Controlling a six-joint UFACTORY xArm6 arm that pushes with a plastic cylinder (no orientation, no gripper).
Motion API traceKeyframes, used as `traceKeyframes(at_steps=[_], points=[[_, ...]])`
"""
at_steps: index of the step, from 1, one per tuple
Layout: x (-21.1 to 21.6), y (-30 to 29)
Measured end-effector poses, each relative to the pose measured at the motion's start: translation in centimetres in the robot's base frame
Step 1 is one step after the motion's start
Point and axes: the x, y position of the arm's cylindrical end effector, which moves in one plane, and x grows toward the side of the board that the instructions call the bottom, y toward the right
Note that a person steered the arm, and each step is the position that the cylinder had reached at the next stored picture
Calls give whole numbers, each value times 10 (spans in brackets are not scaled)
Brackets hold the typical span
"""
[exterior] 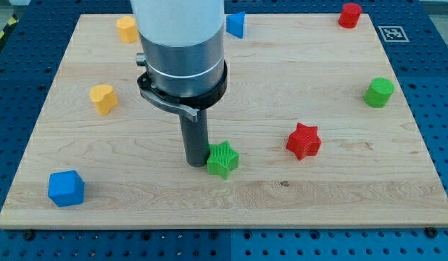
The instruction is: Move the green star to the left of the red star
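green star (222, 159), red star (304, 141), blue cube (66, 188), pale wood board (282, 196)

My tip (196, 162) touching green star (222, 159), view's left.

A single camera looks down at an angle from in front of the bench (282, 196), fairly near. The whole wooden top fits in view, with blue perforated surface (441, 109) around its edges.
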Motion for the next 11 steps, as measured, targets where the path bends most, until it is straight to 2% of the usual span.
traceKeyframes(at_steps=[2, 4, 7, 9, 10, 11], points=[[0, -10], [53, 17], [36, 38], [27, 88], [28, 73], [33, 19]])
